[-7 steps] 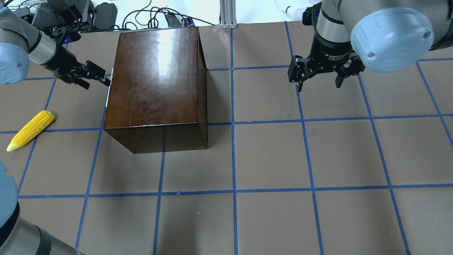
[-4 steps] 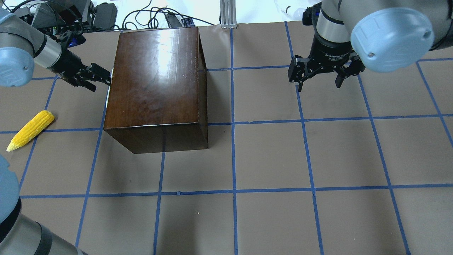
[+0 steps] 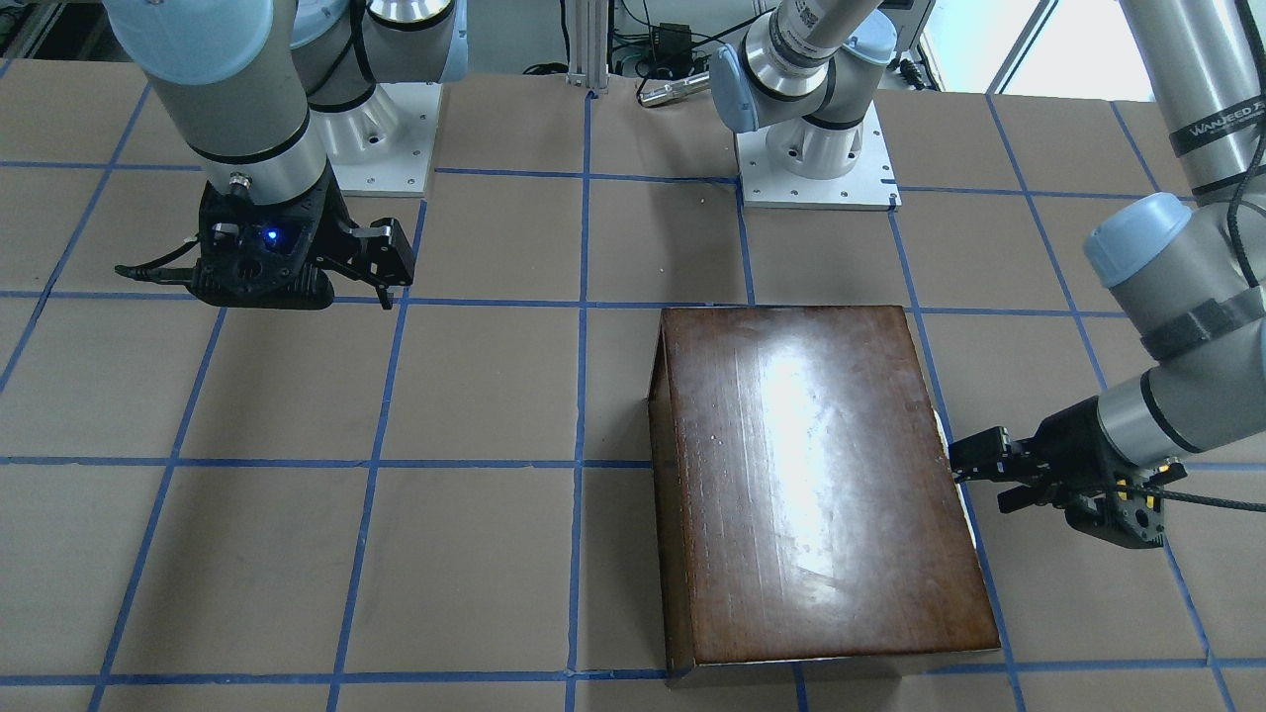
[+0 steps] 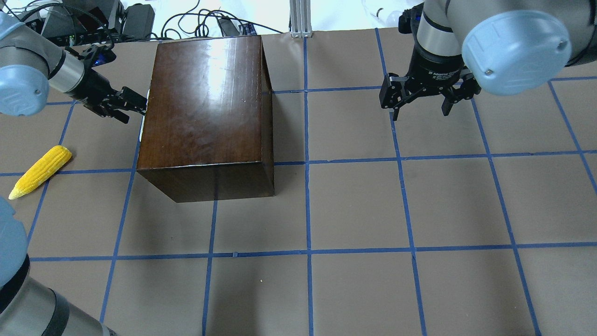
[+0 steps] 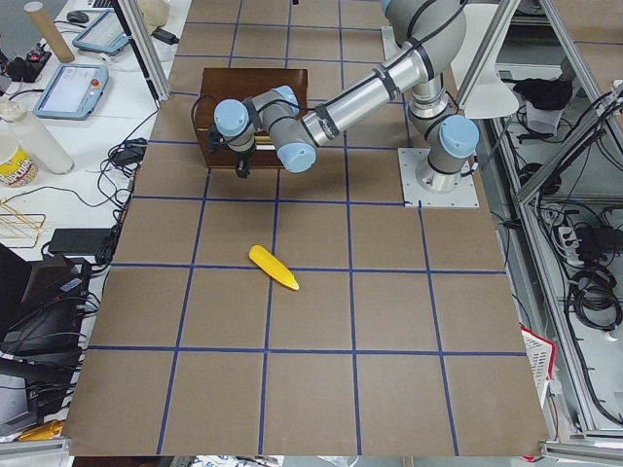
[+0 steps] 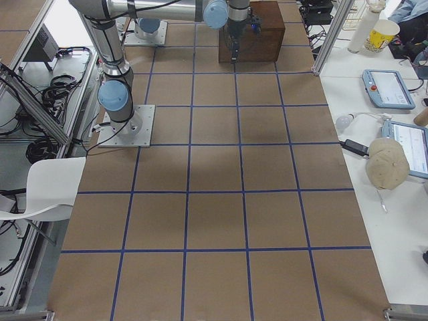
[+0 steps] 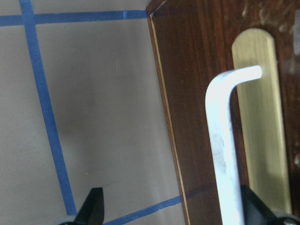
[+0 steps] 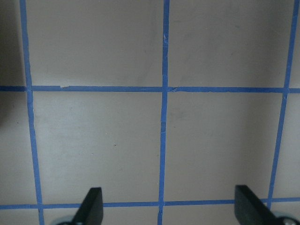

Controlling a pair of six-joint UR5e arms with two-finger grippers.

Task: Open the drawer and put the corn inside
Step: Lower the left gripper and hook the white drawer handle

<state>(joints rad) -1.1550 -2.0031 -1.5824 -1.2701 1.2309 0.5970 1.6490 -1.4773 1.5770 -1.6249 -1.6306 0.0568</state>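
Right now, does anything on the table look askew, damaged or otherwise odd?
Nothing stands out. The drawer is shut, its dark front showing only light scuffs, and the open left pincer sits at its white handle. The corn lies whole, diagonally on the table.

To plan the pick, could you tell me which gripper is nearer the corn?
Left. The left gripper is at the box side facing the corn; the right gripper hangs beyond the box's opposite side.
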